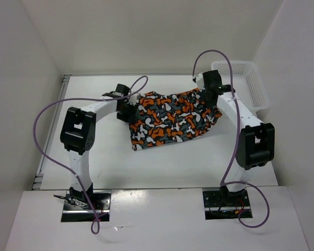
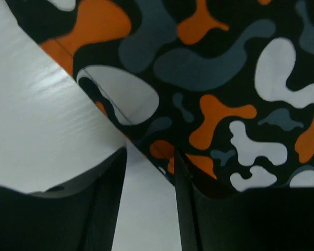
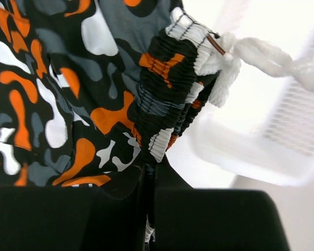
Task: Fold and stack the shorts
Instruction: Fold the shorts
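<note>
Basket [image 3: 282,130] blurred, cut off at frame edge; shorts [image 3: 68,94] hem under right end effector [image 3: 148,183] possibly hidden.

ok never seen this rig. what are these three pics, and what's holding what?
Two robot arms are bolted at the near edge of a white table. The wide picture comes from a fixed camera above and behind them; the other two come from cameras on each wrist. Camouflage-print shorts lie spread between the arms, with a white mesh basket at the far right. The right gripper is shut on the shorts' elastic waistband, beside its white drawstring. The left gripper is open at the fabric's edge.
</note>
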### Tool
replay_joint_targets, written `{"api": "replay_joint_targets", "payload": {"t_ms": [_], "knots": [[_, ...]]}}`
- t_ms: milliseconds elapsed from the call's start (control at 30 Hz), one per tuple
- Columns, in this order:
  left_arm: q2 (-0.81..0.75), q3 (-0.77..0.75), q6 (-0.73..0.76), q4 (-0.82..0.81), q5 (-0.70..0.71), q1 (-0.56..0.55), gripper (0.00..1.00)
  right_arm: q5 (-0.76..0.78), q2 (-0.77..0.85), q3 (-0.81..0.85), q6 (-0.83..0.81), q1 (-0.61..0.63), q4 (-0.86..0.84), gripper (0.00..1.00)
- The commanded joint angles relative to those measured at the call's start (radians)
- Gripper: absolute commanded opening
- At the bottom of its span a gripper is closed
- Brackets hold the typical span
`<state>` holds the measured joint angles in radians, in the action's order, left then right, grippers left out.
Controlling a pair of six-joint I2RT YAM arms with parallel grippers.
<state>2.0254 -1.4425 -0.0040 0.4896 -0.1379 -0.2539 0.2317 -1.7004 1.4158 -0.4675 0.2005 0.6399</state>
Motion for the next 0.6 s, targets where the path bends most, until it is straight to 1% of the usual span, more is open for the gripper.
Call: {"api": "replay_joint_targets", "payload": {"t_ms": [0,33,133,267,300,400,433,467,567], "knots": [[0.071,-0.062,0.004,-0.011,-0.045,-0.054,0.49,0.112,0.044,0.103,-0.06,0.005,-0.011,0.0],[0.087,-0.071,0.004,-0.011,-0.023,-0.077,0.49,0.13,0.035,0.119,-0.06,0.005,-0.011,0.0],[0.142,-0.108,0.004,-0.02,-0.023,-0.096,0.49,0.139,0.013,0.181,-0.069,0.005,-0.011,0.0],[0.182,-0.151,0.004,-0.031,-0.032,-0.137,0.43,0.139,-0.011,0.232,-0.057,0.005,0.02,0.0],[0.209,-0.163,0.004,-0.031,-0.046,-0.148,0.39,0.129,-0.022,0.245,-0.048,0.005,0.032,0.0],[0.251,-0.252,0.004,-0.003,-0.031,-0.162,0.35,0.138,-0.022,0.245,-0.023,0.072,0.032,0.0],[0.26,-0.266,0.004,-0.003,-0.019,-0.162,0.35,0.138,-0.033,0.236,-0.023,0.095,0.023,0.0],[0.26,-0.28,0.004,-0.003,-0.019,-0.162,0.33,0.138,-0.033,0.236,-0.007,0.14,0.023,0.0],[0.26,-0.317,0.004,-0.013,-0.031,-0.162,0.33,0.129,-0.086,0.259,0.039,0.201,0.023,0.0]]}}
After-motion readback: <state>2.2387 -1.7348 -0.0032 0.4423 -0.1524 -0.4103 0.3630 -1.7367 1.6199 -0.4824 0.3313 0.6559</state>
